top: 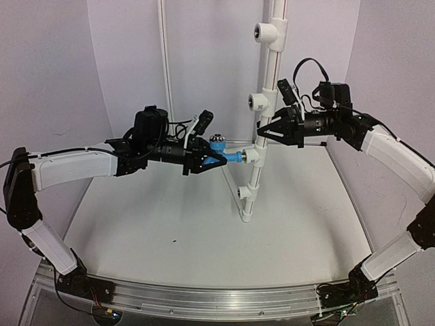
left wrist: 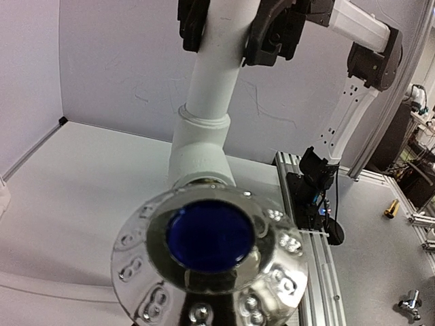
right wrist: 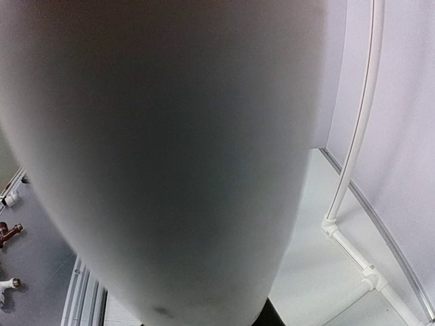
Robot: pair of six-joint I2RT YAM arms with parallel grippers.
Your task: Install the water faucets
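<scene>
The bright-blue faucet (top: pixel 231 157) lies level, and its threaded end meets a tee fitting (top: pixel 251 156) on the upright white pipe (top: pixel 274 64). My left gripper (top: pixel 212 161) is shut on the faucet's body, just below its round knob (top: pixel 218 139). In the left wrist view the silvery knob with its blue centre (left wrist: pixel 211 238) fills the foreground and hides my fingers. Behind it is the tee (left wrist: pixel 200 146). My right gripper (top: pixel 264 129) is shut on the pipe above that tee, and it also shows at the top of the left wrist view (left wrist: pixel 228 34). The blurred pipe (right wrist: pixel 163 156) fills the right wrist view.
The pipe has further tee fittings at the top (top: pixel 262 30), in the middle (top: pixel 255 102) and low down (top: pixel 245 194). A thin white conduit (top: pixel 163 54) runs up the back wall. An aluminium rail (left wrist: pixel 306 204) edges the table. Loose metal taps (left wrist: pixel 411 302) lie beyond the table.
</scene>
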